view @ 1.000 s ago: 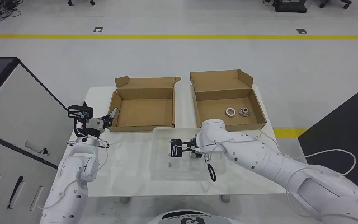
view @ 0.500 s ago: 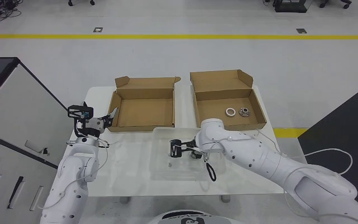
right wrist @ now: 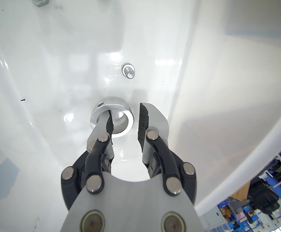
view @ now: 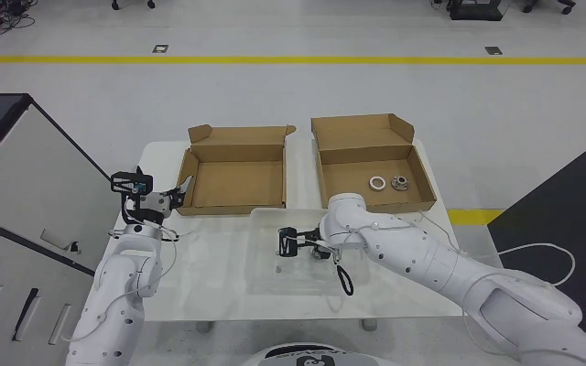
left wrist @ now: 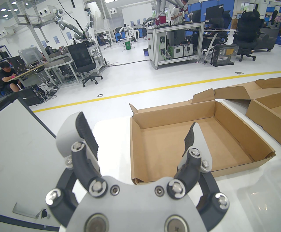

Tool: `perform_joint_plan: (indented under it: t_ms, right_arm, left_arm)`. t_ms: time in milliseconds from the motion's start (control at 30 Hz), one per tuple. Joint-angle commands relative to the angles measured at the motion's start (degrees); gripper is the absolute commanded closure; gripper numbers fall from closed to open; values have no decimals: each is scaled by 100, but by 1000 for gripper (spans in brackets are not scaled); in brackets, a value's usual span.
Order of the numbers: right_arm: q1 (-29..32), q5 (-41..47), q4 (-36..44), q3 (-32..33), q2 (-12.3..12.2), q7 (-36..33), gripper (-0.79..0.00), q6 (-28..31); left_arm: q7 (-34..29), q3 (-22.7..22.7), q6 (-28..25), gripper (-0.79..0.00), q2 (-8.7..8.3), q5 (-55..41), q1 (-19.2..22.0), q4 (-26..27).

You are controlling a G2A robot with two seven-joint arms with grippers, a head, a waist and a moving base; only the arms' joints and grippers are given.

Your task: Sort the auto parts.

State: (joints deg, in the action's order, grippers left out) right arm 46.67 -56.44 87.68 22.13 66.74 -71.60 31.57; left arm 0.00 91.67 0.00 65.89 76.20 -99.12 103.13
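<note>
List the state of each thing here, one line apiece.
Ring, resting in the bin, not clamped.
Bolt, loose in the bin.
Right gripper, open, astride the ring's wall.
Left gripper, open, empty.
Left box, open, empty.
Right box, open, holding two parts.

metal ring point(right wrist: 116, 104) partly behind right gripper point(right wrist: 125, 107), small part point(right wrist: 40, 2) cut off

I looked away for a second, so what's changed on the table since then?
The right gripper held almost still in the tray, jaws astride the wall of the ring, not yet closed. The left gripper, left box and right box stayed put.
</note>
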Motion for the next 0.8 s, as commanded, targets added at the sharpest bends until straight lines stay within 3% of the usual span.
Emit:
perform_joint_plan:
  t_ms: [0, 100, 167, 533, 767]
  right_arm:
    - [-3, 31, -35, -11, 17, -14, -231, 21]
    - [-17, 69, -74, -24, 44, -54, -135, 44]
    - [-28, 81, -90, -29, 58, -74, 0, 36]
    - [17, -43, 256, 117, 19, -303, 0, -193]
    - [147, -66, 933, 429, -175, -599, 0, -488]
  left_arm:
    - [0, 0, 0, -785, 0, 0, 0, 0]
    - [0, 0, 0, -785, 0, 0, 0, 0]
    - [0, 0, 0, -785, 0, 0, 0, 0]
    - [0, 0, 0, -785, 0, 0, 0, 0]
    - [0, 0, 0, -785, 0, 0, 0, 0]
